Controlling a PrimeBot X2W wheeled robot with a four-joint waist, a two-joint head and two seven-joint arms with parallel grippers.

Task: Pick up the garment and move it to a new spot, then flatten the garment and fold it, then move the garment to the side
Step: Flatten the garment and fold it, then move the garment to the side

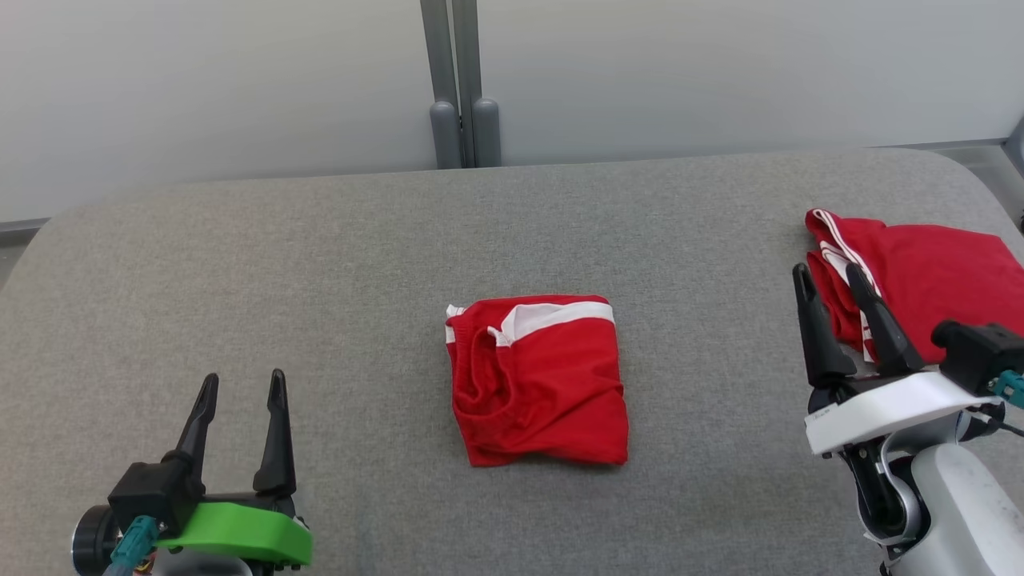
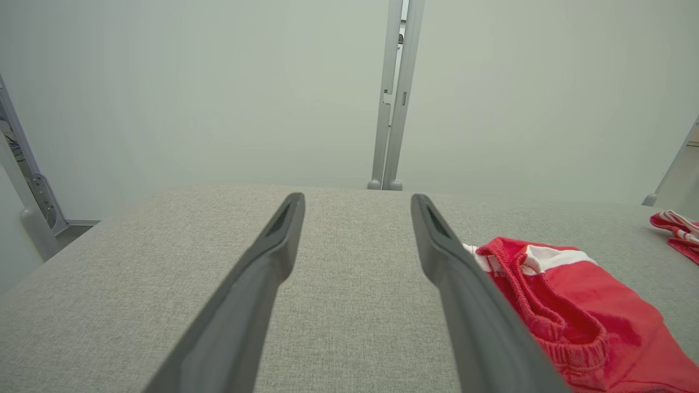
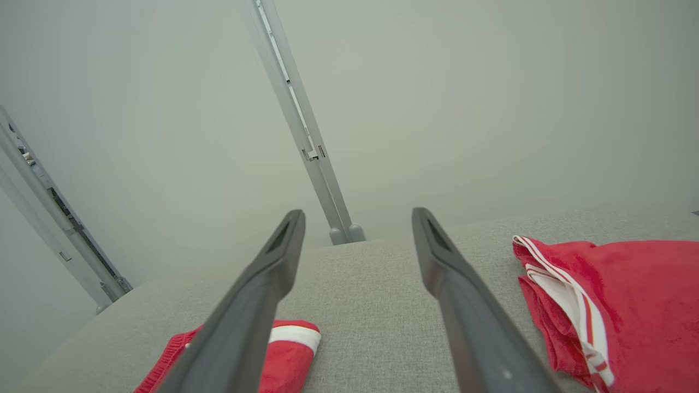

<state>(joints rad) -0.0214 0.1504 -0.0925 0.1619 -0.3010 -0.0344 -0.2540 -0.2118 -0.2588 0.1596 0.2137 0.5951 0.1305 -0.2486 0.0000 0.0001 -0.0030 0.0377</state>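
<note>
We see the folded red garment [image 1: 538, 380] lying in the middle of the grey fabric-covered table [image 1: 320, 256], a rough square with a white band along its far edge and a gathered red hem showing on its left side. Our left gripper [image 1: 244, 378] hovers over the near left part of the table, well apart from the garment, its two dark fingers spread wide with nothing between them. Our right gripper [image 1: 827, 272] is at the right side, fingers likewise spread and empty, their tips well above the table, in the head view over the left edge of a second red garment [image 1: 936, 272] with white stripes that lies folded at the table's right end. Those fingertips do not touch its cloth. Behind the table stands a pale wall with a grey double post [image 1: 460, 80] at its centre.
</note>
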